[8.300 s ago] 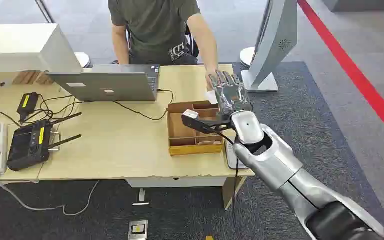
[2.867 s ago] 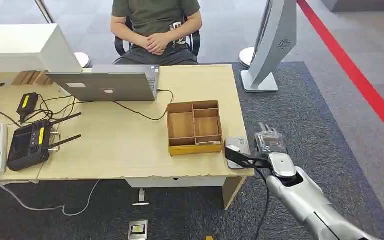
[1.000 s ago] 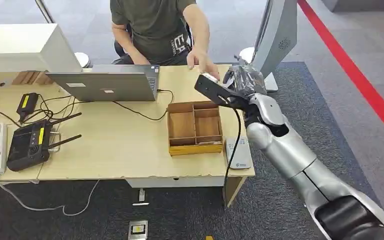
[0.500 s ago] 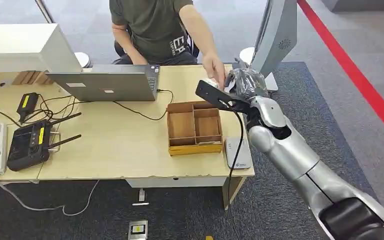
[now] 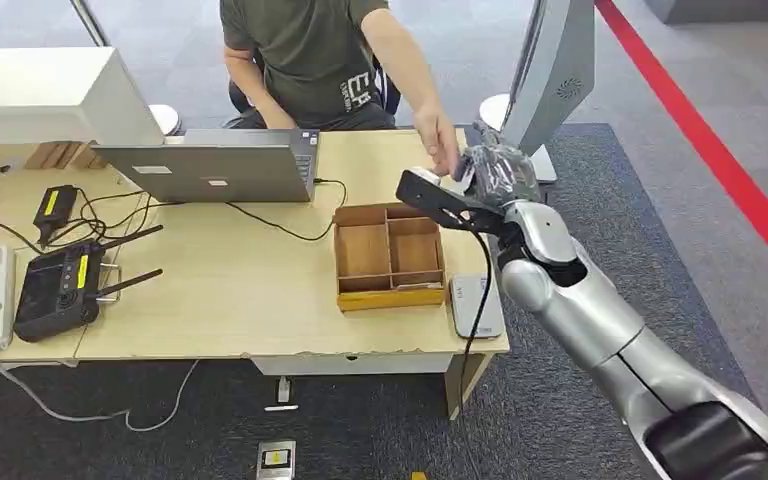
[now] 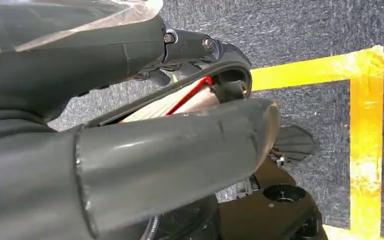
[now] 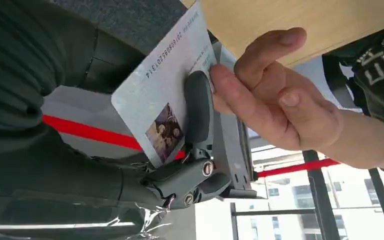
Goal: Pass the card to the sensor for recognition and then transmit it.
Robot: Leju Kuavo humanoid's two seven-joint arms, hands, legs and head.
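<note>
Card [image 7: 172, 95]: a white card with a small photo and a printed number is held up above the far right part of the table, beyond the wooden tray.
Right hand [image 5: 490, 175]: raised over the far right of the table [image 5: 240, 290]; in the right wrist view [image 7: 130, 165] the card is seen pinched, with one dark finger [image 7: 198, 107] pressed flat across the card's face.
Person's hand [image 7: 272, 95]: reached in from the far side; its fingertips are laid on the card's edge, just beside the robot's finger. In the head view [image 5: 440, 145] it is seen touching the robot's right hand.
Left hand [image 6: 130, 130]: hung low above grey carpet and yellow floor tape [image 6: 365, 125]; its fingers are spread open, and no object is seen in it.
Sensor [image 5: 477, 305]: a flat grey pad is laid on the near right corner of the table, just right of the tray and well apart from the card.
Wooden tray [image 5: 390, 255]: a divided box is set on the right half of the table.
Laptop [image 5: 215, 165]: placed at the far edge, in front of the seated person [image 5: 310, 50].
Black device with antennas [image 5: 60, 285]: placed at the left, among cables.
</note>
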